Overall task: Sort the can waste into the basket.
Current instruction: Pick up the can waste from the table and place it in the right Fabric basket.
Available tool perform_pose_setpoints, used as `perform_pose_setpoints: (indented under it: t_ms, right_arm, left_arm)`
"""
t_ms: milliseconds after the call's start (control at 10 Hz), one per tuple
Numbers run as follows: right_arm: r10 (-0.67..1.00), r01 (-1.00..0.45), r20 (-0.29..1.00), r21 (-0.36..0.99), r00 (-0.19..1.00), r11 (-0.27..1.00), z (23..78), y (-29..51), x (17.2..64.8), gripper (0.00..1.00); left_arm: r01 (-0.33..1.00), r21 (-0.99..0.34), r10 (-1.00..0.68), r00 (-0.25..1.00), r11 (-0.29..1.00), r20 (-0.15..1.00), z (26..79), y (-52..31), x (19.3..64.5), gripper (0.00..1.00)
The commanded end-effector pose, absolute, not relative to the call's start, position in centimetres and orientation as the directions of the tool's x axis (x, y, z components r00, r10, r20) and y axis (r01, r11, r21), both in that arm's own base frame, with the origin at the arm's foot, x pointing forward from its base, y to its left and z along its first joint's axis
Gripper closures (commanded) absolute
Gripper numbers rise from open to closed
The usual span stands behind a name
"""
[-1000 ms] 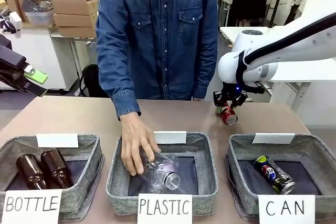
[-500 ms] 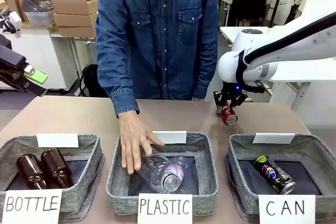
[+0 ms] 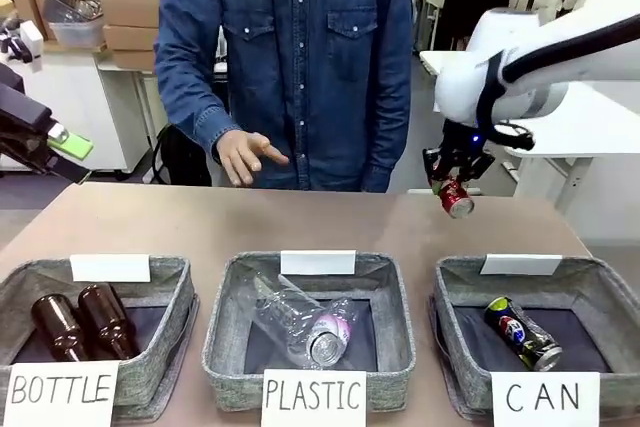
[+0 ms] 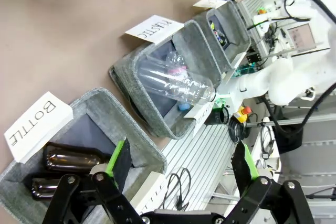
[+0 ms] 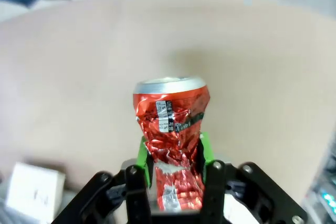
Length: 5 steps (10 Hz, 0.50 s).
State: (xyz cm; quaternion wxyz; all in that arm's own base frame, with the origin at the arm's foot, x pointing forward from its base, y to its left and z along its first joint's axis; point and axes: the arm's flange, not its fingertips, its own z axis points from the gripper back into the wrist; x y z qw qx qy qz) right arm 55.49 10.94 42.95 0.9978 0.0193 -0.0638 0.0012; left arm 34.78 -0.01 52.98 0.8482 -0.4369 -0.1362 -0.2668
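My right gripper hangs above the table's far right, behind the CAN basket, and is shut on a crumpled red can. In the right wrist view the red can stands squeezed between my green pads, lifted off the tabletop. A dark blue Pepsi can lies inside the CAN basket, whose far end shows in the left wrist view. My left gripper stays open at the left, above the BOTTLE basket, holding nothing.
The middle PLASTIC basket holds a clear plastic bottle. Two brown glass bottles lie in the BOTTLE basket. A person in a denim shirt stands at the far side, one hand raised above the table edge.
My right gripper has closed on the red can and lifted it up off the table. The person's hand let go of the plastic bottle and drew back out of the PLASTIC basket.
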Motion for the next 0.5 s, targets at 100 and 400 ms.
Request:
perform_pose_setpoints:
  t_ms: [100,400]
  right_arm:
    - [0.078,-0.08,0.037,0.059,0.996,0.995,47.9,6.7,44.8,1.0]
    - [0.267,-0.277,0.086,0.138,0.96,0.951,48.5,4.0,35.4,1.0]
  left_arm:
    - [0.573,-0.666,-0.343,0.819,0.477,0.459,53.0,0.2,34.5,0.0]
    - [0.573,-0.666,-0.343,0.819,0.477,0.459,53.0,0.2,34.5,0.0]
